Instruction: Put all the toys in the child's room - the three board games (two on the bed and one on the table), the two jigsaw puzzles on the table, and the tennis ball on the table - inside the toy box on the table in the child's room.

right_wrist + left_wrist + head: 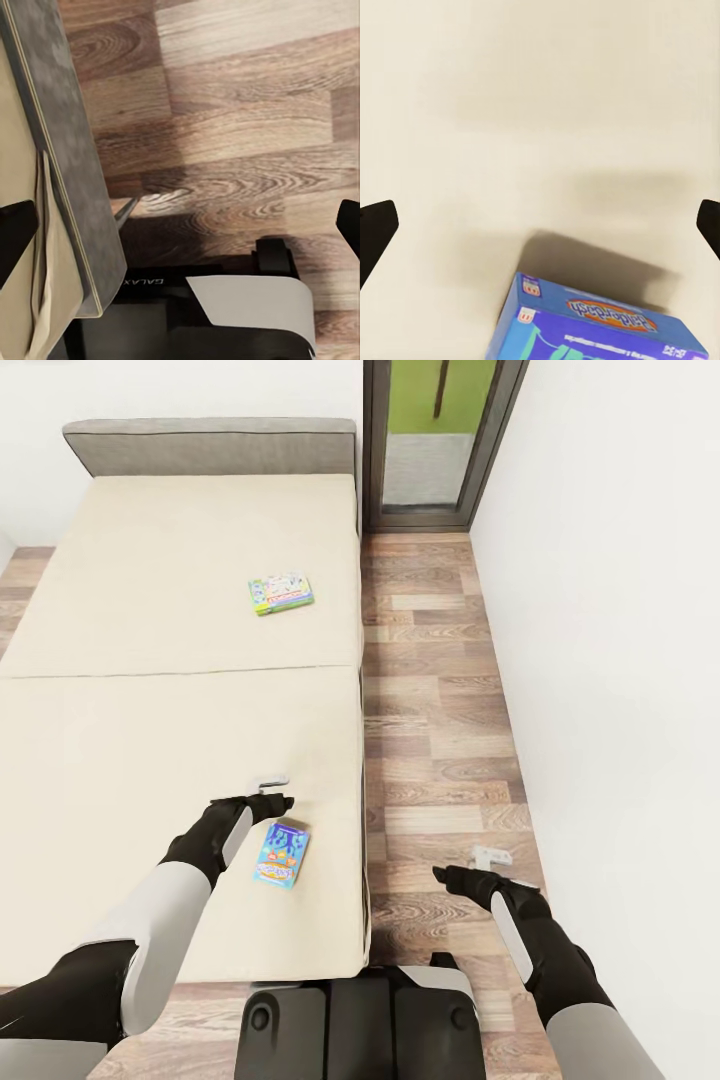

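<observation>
The left tool (272,788) hovers over the large flat beige mattress of the bed (150,660), its fingers spread wide and nothing between them; in the left wrist view the two dark fingertips (375,232) stand far apart at either edge with bare mattress between. The thin flat blue cardboard board game (282,854) lies flat on the mattress just beside that tool, toward the robot, near the bed's edge; to grip it well I judge the tool should draw back until the box sits between the fingers, then come down over its narrower width, since a flat box offers little height to pinch. The right tool (490,857) hangs over the wood-plank floor (440,690), holding nothing and seemingly open. A second board game (281,593), a flat box in white, green and red print, lies further up the bed, well apart from the first.
</observation>
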Available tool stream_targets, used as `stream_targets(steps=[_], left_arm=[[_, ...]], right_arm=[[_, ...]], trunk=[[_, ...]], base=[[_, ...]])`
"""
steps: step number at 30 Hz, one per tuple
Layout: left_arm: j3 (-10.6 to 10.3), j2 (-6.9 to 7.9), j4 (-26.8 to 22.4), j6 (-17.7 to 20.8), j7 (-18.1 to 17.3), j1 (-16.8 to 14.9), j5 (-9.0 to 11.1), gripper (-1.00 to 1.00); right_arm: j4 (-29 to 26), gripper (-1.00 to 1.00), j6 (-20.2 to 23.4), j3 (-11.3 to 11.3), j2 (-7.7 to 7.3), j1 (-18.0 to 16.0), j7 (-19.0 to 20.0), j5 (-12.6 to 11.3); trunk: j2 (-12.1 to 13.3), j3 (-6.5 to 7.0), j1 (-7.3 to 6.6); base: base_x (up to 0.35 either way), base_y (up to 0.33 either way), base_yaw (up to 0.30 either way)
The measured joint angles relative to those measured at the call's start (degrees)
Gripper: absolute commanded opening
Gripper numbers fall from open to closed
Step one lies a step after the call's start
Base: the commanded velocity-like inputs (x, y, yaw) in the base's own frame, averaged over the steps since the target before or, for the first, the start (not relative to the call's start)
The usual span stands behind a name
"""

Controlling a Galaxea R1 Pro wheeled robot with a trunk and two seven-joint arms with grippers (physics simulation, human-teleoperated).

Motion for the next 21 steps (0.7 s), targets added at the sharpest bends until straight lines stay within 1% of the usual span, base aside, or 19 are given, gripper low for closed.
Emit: stream_targets(steps=[21], left_arm=[[-0.01, -0.05, 0.0, 0.0, 0.0, 0.0, 0.0, 1.0]], right_arm=[[0.22, 1.0, -0.34, -0.03, 0.06, 0.0, 0.02, 0.0]], trunk=[[0.0, -0.04, 0.0]], base=[[0.0, 0.0, 0.0]])
